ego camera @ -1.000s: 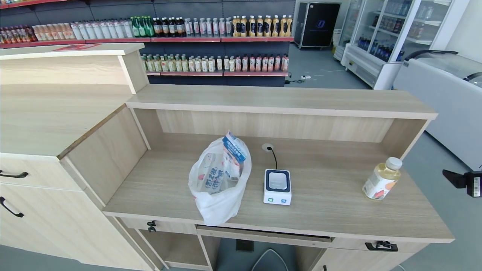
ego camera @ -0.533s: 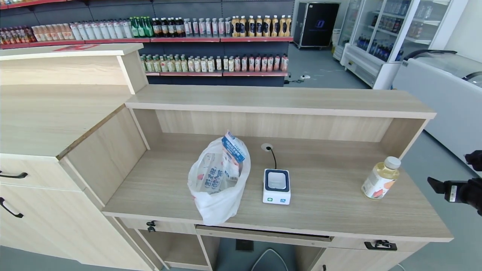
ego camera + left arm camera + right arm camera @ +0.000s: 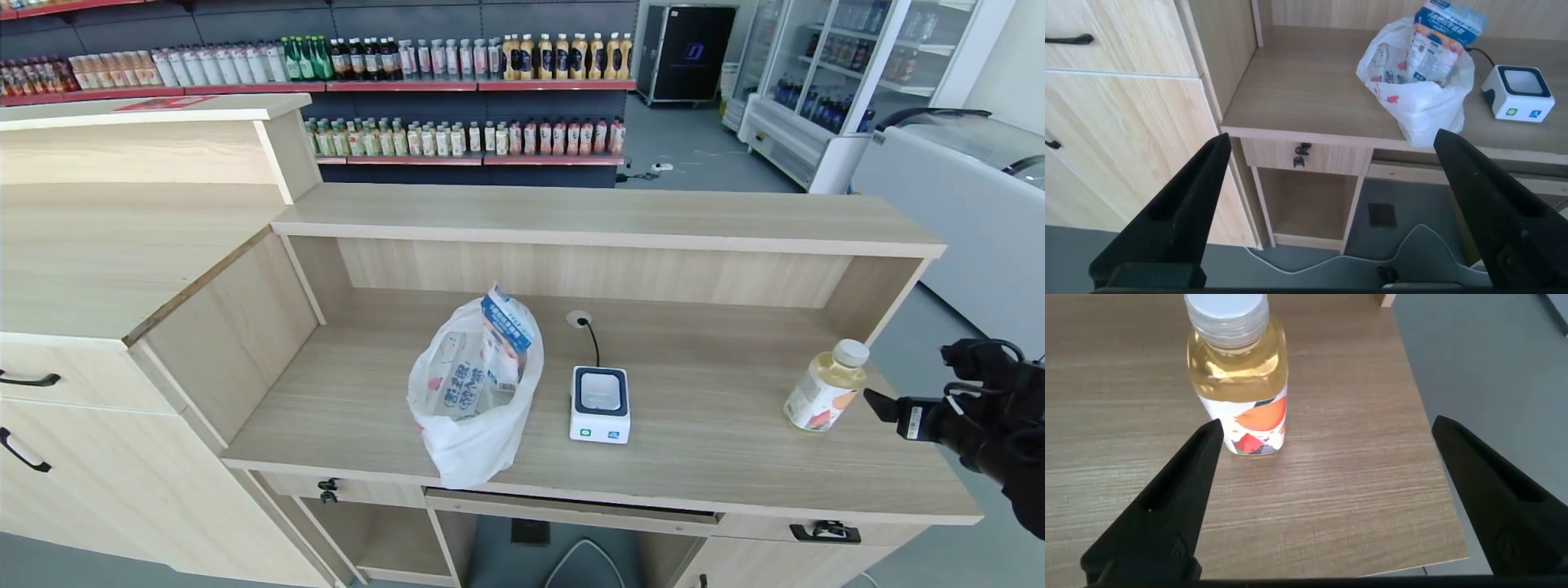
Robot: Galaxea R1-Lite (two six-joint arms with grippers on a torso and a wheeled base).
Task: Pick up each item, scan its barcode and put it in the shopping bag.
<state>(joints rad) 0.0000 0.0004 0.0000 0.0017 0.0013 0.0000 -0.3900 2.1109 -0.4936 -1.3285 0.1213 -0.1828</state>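
**Bottle upright, well right of the scanner**

The bottle (image 3: pixel 826 388) stands upright on the counter (image 3: pixel 718 457), well right of the scanner (image 3: pixel 601 404). The right gripper (image 3: pixel 1327 429), fingers spread wide and holding nothing, sits just past the bottle on its far side from the scanner. The shopping bag (image 3: pixel 473 392), a carton (image 3: pixel 506 335) inside, lies just left of the scanner. The left gripper (image 3: pixel 1331 139), likewise spread, hangs farther left, before the counter.

Wooden counter (image 3: pixel 702 465): sitting in the foreground, a raised ledge (image 3: pixel 604 216) running along its far side.
Drawer cabinet (image 3: pixel 82 425) with black handles (image 3: pixel 29 380): standing at the counter's left.
Red-edged shelves (image 3: pixel 482 85): carrying rows of drink bottles (image 3: pixel 457 139) behind.
Glass-door fridges (image 3: pixel 824 73) and a chest freezer (image 3: pixel 971 188): lining the right side.
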